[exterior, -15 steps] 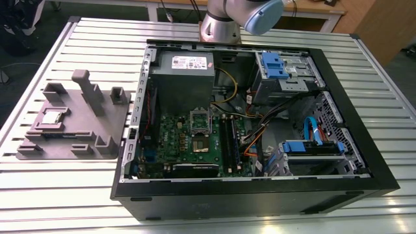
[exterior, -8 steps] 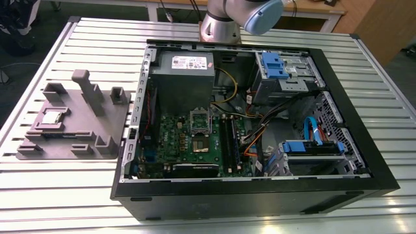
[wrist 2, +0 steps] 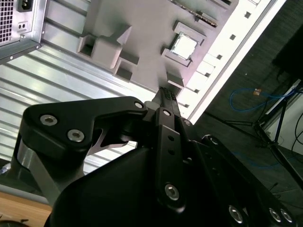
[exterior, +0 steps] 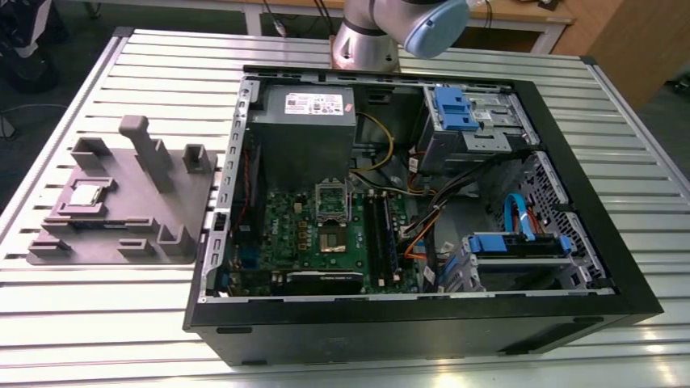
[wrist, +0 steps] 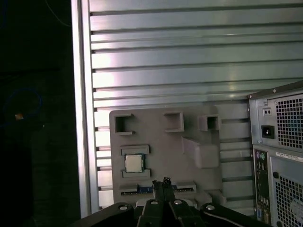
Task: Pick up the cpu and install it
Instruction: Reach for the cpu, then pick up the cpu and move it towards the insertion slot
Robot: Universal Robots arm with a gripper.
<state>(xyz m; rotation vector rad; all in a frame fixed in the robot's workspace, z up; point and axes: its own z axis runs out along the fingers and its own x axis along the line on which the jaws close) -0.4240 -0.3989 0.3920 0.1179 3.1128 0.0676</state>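
the cpu (exterior: 86, 194) lies in a recess of the grey tray (exterior: 129, 242) on the tabletop (exterior: 97, 323), beside the open computer case (exterior: 431, 323). the fingers (wrist: 158, 193) are pressed together, empty, well apart from the cpu.

We see the cpu (wrist 2: 183, 46) lying in a recess of the grey fixture tray (wrist 2: 144, 28). Our gripper (wrist 2: 165, 93), fingers pressed together, points at that tray's edge.

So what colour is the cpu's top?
The cpu is silvery grey, clearest in the second wrist view.
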